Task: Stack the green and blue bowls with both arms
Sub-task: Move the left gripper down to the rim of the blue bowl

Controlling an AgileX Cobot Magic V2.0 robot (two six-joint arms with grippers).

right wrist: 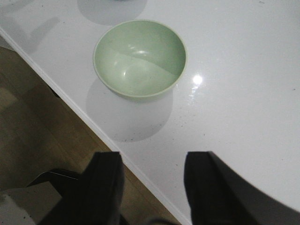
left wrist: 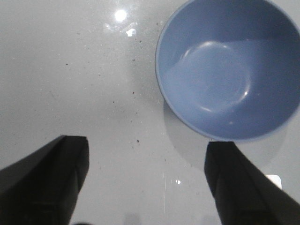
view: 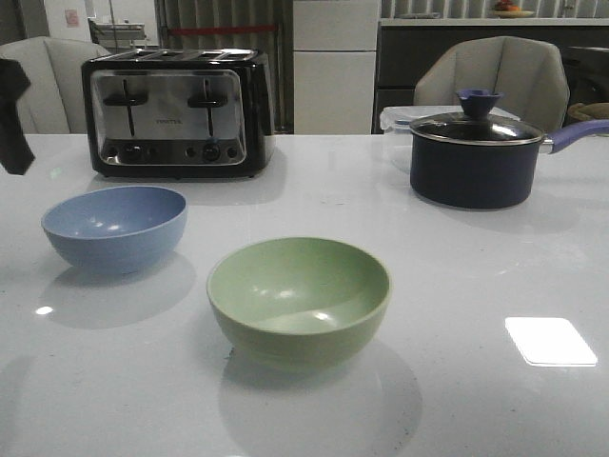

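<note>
The pale green bowl [view: 299, 297] sits upright and empty on the white table, near the front middle. The dusty blue bowl [view: 115, 227] sits upright and empty to its left and a little further back, apart from it. My left gripper [left wrist: 146, 145] is open and empty above bare table, the blue bowl [left wrist: 229, 70] just beyond one fingertip. My right gripper [right wrist: 152, 157] is open and empty over the table's front edge, with the green bowl [right wrist: 139, 58] a short way ahead. A dark part of my left arm [view: 13, 114] shows at the front view's left edge.
A black and chrome toaster [view: 177, 112] stands at the back left. A dark navy lidded pot [view: 476, 157] with a purple-blue handle stands at the back right. The table edge [right wrist: 70, 101] drops to a wooden floor under my right gripper. Chairs stand behind the table.
</note>
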